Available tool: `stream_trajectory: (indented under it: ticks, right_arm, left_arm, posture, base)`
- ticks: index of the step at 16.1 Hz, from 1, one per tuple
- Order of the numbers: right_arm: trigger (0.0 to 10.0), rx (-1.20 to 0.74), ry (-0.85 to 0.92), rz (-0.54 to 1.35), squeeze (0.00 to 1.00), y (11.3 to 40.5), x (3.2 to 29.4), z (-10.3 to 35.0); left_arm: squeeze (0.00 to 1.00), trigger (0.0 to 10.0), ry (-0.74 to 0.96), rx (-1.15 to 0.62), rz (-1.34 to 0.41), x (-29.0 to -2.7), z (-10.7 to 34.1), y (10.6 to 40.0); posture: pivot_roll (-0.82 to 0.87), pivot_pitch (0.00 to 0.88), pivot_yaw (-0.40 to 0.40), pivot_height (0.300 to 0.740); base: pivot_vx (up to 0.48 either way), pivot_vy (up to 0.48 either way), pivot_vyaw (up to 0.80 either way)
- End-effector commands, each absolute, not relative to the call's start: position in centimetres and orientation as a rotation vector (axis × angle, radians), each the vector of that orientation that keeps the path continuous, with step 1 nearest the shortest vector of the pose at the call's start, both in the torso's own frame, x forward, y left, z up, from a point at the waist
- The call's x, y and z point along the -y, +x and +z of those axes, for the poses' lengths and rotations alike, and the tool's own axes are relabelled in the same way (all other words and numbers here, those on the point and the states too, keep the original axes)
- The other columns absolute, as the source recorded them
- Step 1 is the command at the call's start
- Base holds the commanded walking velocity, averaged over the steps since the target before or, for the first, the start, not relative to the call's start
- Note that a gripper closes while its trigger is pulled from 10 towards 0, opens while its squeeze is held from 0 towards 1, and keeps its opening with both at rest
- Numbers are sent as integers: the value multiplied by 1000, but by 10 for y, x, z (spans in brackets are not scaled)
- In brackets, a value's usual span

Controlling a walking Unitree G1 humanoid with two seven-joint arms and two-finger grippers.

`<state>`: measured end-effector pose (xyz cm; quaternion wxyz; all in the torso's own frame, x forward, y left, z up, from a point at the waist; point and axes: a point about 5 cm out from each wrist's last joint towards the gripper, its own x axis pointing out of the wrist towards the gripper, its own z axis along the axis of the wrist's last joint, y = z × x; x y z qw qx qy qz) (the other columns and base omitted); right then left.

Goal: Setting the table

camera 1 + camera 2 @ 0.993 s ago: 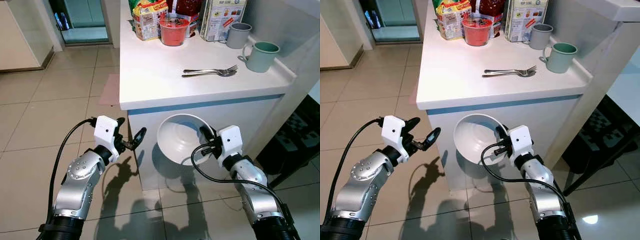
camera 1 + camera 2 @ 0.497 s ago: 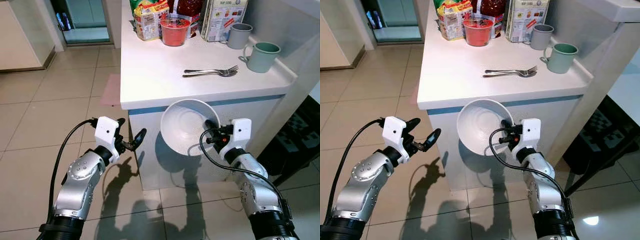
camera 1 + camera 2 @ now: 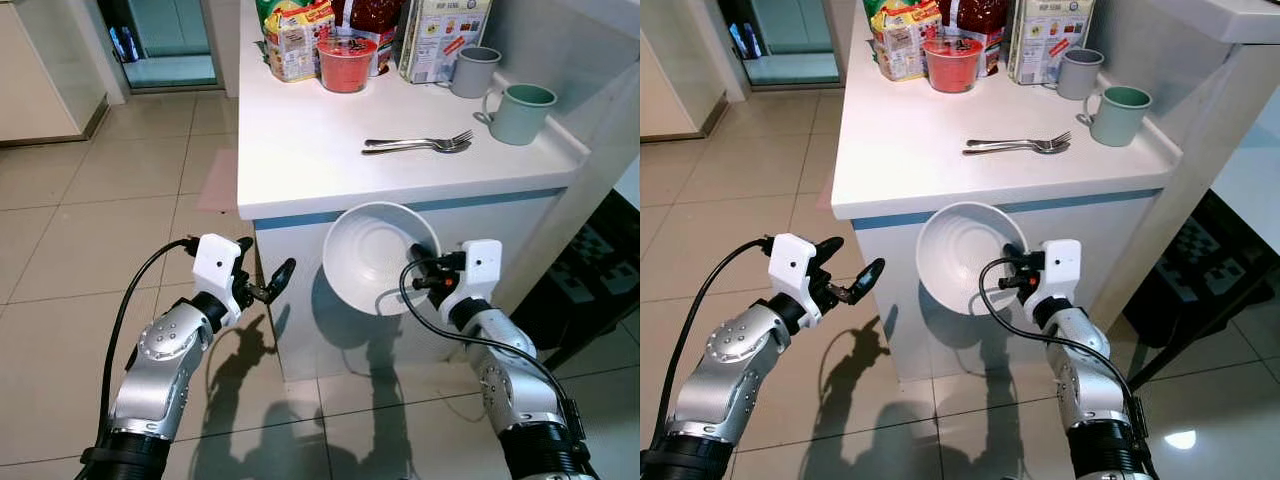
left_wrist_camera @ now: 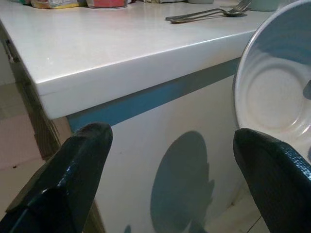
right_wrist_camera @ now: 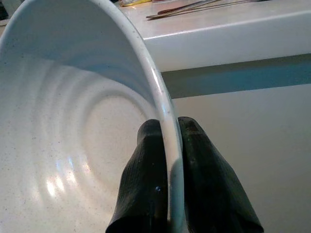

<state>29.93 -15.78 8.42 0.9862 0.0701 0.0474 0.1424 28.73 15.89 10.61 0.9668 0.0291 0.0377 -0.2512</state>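
My right gripper [image 3: 424,272] is shut on the rim of a white bowl [image 3: 375,255], which is tipped on its side with its hollow facing me, just below the front edge of the white counter [image 3: 310,150]. In the right wrist view the fingers [image 5: 146,174] pinch the bowl [image 5: 73,131] rim, one inside and one outside. My left gripper [image 3: 262,270] is open and holds nothing, left of the counter's corner. A fork and a spoon [image 3: 415,144] lie together on the counter.
At the counter's back stand a red cup [image 3: 346,62], food packets [image 3: 300,35], a box [image 3: 442,35], a grey mug [image 3: 474,70] and a green mug [image 3: 523,110]. Tiled floor [image 3: 110,210] spreads to the left. A dark chair [image 3: 590,290] is at the right.
My right gripper has turned a little, tilting the bowl at about the same height against the counter's front. The left arm has hardly moved.
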Motion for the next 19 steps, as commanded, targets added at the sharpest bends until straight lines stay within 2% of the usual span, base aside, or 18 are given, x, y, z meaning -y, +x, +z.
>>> stream_trajectory:
  ticks: [1,3,19]
  right_arm:
    - [0,-67,125,288,0,300,159,90]
    - [0,-69,125,292,0,299,157,90]
    - [0,-81,119,293,0,295,153,85]
  left_arm:
    - [0,10000,78,-79,-518,-158,106,287]
    - [0,10000,111,-86,-521,-157,105,286]
    - [0,10000,210,-93,-522,-151,103,291]
  posture:
    - [42,0,26,740]
    - [43,0,31,740]
    - [33,0,52,740]
  base:
    - [0,0,0]
    - [0,-157,0]
    - [16,-458,0]
